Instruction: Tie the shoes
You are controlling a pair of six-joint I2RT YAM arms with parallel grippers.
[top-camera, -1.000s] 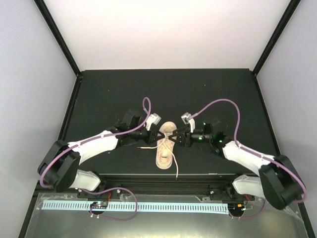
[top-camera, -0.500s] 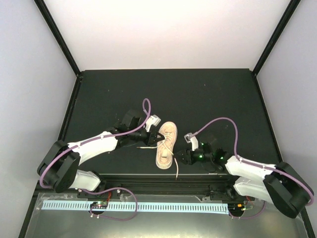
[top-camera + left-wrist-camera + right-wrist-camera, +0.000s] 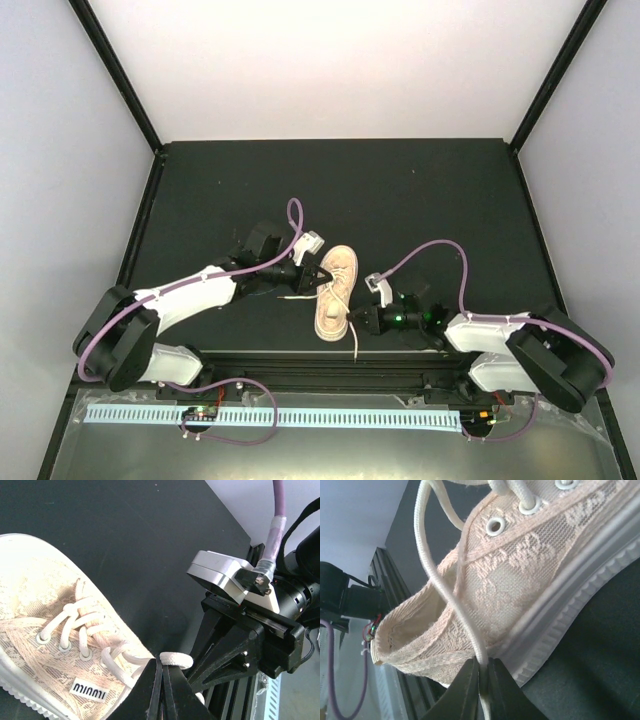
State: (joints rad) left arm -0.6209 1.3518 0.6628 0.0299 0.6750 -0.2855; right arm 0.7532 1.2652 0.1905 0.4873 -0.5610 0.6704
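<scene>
Beside the sneaker, right jaws nearer.

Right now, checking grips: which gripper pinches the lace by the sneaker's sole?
The right gripper, shut on a lace beside the sole; the left gripper pinches a loop near the eyelets.

We're looking into a robot lab test cell, not a home or shop. Plain white walls box it in, held by black frame posts. A bare black table fills the middle. Two arms, left and right, are bolted side by side to a rail at its near edge, and purple cables run along them. Below the rail we see a white slotted strip on sheet metal. One shoe lies between the arms.
</scene>
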